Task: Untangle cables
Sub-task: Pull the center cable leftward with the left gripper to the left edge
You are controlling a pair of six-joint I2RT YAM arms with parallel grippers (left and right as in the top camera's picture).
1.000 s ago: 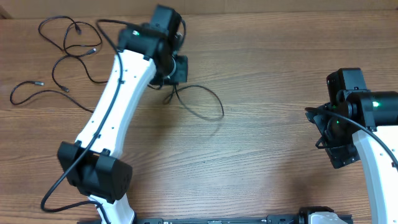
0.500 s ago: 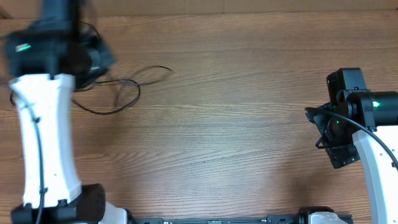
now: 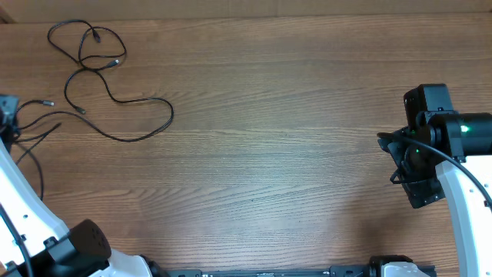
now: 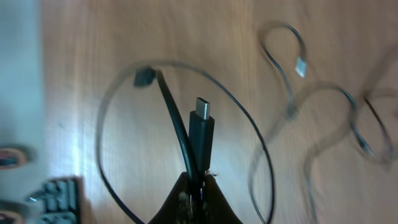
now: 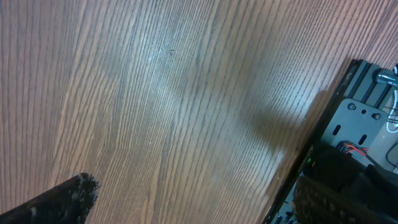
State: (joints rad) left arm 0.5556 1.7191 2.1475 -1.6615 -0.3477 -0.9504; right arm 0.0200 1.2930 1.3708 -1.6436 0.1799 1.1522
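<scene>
My left gripper (image 4: 198, 186) is clamped on one cable (image 4: 202, 134) just behind its plug; two other cables lie looped nearby on the tabletop (image 4: 81, 124). My right gripper (image 5: 199, 199) gapes wide.

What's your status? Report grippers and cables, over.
Left gripper shut on one cable just behind its plug. Right gripper open, empty. Two other cables in loose loops, far left of table. Nothing in the way.

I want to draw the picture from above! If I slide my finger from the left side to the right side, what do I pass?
Left arm → black cables → a long stretch of wooden table → right arm.
</scene>
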